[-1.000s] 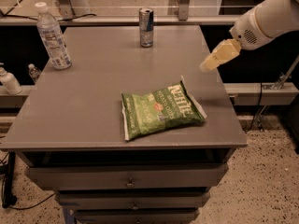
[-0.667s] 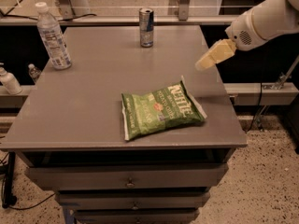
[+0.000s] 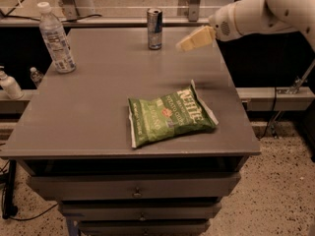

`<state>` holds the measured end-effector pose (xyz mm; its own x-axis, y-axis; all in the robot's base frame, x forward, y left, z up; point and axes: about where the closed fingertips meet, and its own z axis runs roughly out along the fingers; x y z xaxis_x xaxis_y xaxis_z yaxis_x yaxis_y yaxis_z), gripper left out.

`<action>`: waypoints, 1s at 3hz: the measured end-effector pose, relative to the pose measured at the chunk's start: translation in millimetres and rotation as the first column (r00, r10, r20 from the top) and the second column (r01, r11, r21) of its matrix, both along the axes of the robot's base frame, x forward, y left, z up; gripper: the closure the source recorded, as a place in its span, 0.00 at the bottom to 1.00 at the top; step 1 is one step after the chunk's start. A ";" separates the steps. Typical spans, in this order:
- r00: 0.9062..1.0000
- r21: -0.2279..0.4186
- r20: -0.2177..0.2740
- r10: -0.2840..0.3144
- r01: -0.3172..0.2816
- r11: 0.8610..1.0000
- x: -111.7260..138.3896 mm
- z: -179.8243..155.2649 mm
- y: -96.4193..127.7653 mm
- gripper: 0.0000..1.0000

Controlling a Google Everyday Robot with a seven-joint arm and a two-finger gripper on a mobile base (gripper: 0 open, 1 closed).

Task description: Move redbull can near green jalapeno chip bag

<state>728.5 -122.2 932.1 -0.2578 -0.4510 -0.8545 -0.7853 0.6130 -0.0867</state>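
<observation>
The redbull can (image 3: 154, 29) stands upright near the far edge of the grey table (image 3: 93, 107). The green jalapeno chip bag (image 3: 170, 116) lies flat near the front right of the table, well apart from the can. My gripper (image 3: 183, 45) comes in from the right on a white arm, above the table. It is just right of the can and a little nearer than it, not touching it, and nothing shows in it.
A clear plastic water bottle (image 3: 56, 39) with a white cap stands at the table's far left. Small bottles (image 3: 10, 84) sit on a lower ledge left of the table. Drawers run below the table's front edge.
My gripper has moved left and toward the far edge, closing in on the can. The can, the bag and the bottle have not moved.
</observation>
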 end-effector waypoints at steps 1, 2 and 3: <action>0.997 0.097 0.063 0.045 -0.051 0.994 35.3 -0.2 36.0 0.00; 0.994 0.162 0.092 0.063 -0.077 0.984 64.3 -16.5 61.9 0.00; 0.991 0.193 0.116 0.074 -0.095 0.977 86.3 -27.8 83.8 0.00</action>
